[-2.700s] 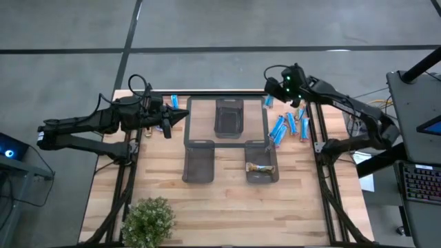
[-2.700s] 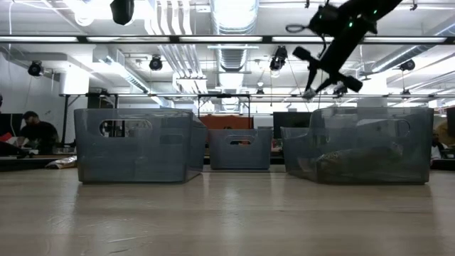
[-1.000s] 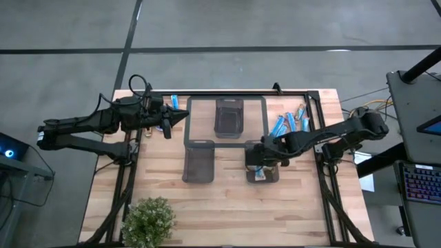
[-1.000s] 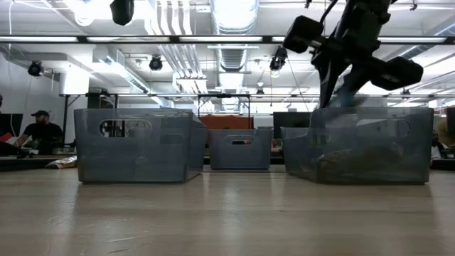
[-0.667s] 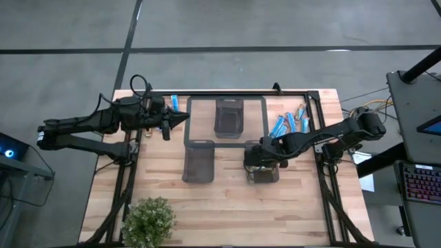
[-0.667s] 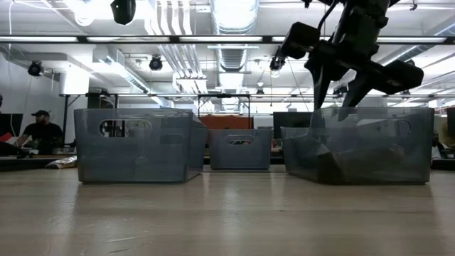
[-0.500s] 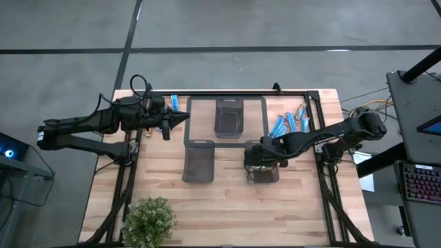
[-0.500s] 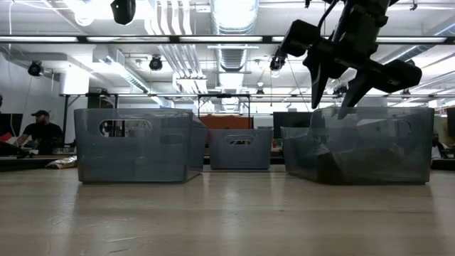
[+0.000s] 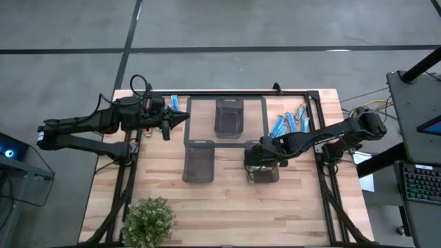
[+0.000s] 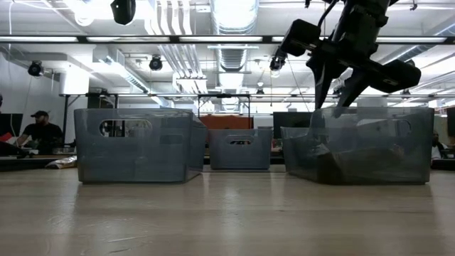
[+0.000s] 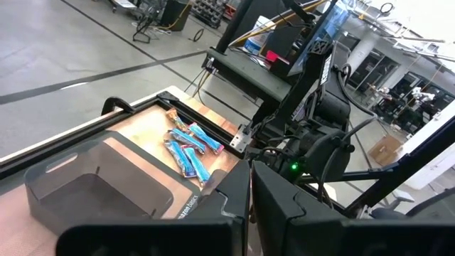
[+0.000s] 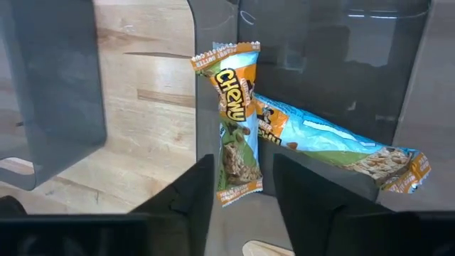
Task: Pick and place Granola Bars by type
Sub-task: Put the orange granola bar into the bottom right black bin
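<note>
My right gripper [image 10: 333, 99] hangs open at rim height over the near right bin [image 9: 274, 171], fingers pointing down. Below it, two granola bars lie crossed on the bin's floor: an orange-and-green one [image 12: 234, 107] and a light blue one [image 12: 334, 142]. The orange-and-green bar shows between my fingers, but they stand clear of it. Several blue bars [image 9: 289, 124] lie on the table at the far right, and one more [image 9: 174, 102] at the far left. My left gripper [image 9: 185, 117] waits shut above the table's far left, holding nothing.
Three grey see-through bins stand mid-table: the far middle [image 9: 229, 116], the near left [image 9: 198, 160] and the near right one. A potted plant [image 9: 147, 219] sits at the near left edge. A black frame rail [image 9: 227, 94] runs along the far edge.
My right gripper, shut on a bar over the table's far right, has moved over the near right bin, opened wide and let it go; the bar has dropped into the bin. The fingers have then drawn partly together. The gripper is still over the bin.
</note>
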Controlling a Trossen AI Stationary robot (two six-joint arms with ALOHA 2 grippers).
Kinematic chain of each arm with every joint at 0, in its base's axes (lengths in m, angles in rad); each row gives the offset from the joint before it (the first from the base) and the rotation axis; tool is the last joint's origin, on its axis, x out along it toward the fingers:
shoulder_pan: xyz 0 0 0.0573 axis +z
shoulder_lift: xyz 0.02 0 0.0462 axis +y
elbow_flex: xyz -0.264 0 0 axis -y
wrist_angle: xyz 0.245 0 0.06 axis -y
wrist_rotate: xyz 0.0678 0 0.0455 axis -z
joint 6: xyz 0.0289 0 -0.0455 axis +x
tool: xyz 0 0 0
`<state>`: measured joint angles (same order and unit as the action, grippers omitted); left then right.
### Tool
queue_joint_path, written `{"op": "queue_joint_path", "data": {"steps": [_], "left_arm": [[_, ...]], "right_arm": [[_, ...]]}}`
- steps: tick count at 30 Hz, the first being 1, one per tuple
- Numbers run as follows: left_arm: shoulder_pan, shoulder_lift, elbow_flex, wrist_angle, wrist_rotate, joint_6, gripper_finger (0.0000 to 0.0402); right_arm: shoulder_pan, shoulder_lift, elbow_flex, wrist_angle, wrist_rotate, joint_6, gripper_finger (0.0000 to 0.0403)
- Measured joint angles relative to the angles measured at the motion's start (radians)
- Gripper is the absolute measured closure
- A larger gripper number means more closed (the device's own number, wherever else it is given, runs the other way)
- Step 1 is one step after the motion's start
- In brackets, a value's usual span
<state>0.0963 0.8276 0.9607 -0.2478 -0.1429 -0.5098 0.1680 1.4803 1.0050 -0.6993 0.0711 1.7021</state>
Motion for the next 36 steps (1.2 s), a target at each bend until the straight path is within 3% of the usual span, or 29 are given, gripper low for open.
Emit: {"op": "queue_joint_path", "data": {"steps": [8,17,26,32,36], "left_arm": [[0.0,0.0,0.0,0.0,0.0,0.0,0.0401],[0.0,0.0,0.0,0.0,0.0,0.0,0.0401],[-0.001,0.0,0.0,0.0,0.0,0.0,0.0401],[-0.001,0.0,0.0,0.0,0.0,0.0,0.0401],[-0.001,0.0,0.0,0.0,0.0,0.0,0.0401]], "right_arm": [[0.0,0.0,0.0,0.0,0.001,-0.003,0.0387],[0.0,-0.009,0.0,0.0,0.006,-0.034,0.039],[-0.003,-0.099,0.001,-0.001,0.037,-0.044,0.039],[-0.002,-0.196,0.001,0.0,0.063,-0.162,0.039],[-0.002,-0.277,0.001,0.004,0.097,-0.34,0.039]]}}
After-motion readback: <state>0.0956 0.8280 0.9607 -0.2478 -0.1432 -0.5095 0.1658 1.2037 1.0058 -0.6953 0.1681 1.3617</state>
